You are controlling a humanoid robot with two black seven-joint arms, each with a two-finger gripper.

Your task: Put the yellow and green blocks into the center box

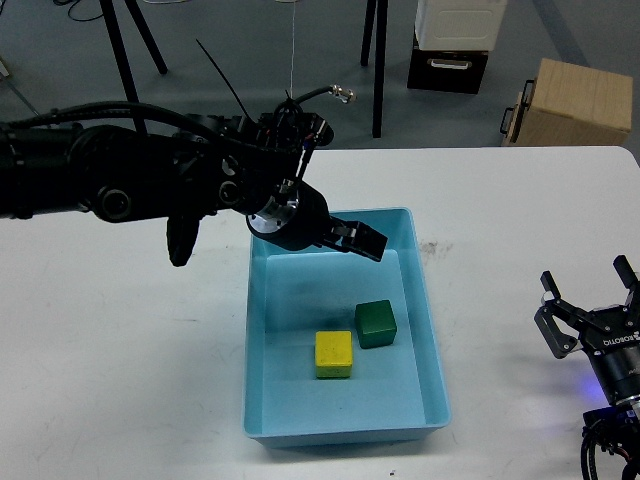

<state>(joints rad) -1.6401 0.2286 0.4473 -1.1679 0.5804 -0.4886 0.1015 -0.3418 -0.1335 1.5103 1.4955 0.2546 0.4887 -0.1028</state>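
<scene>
The small matte bright yellow cube (333, 354) and the small matte dark green cube (376, 323) both lie on the floor of the large shallow light blue plastic tray (428, 300), near its middle. The green one sits just right of and slightly farther than the yellow, corners close or touching; I cannot tell which.

The left gripper (365, 240) hovers over the tray's far end, so both cubes lie nearer than its fingers, and nothing shows between them. Whether they are spread, I cannot tell.

The right gripper (590, 300) hovers over the white worktop's (120, 350) right near edge, fingers spread and empty, well apart from the tray.

Judging by this, both blocks are already placed.
</scene>
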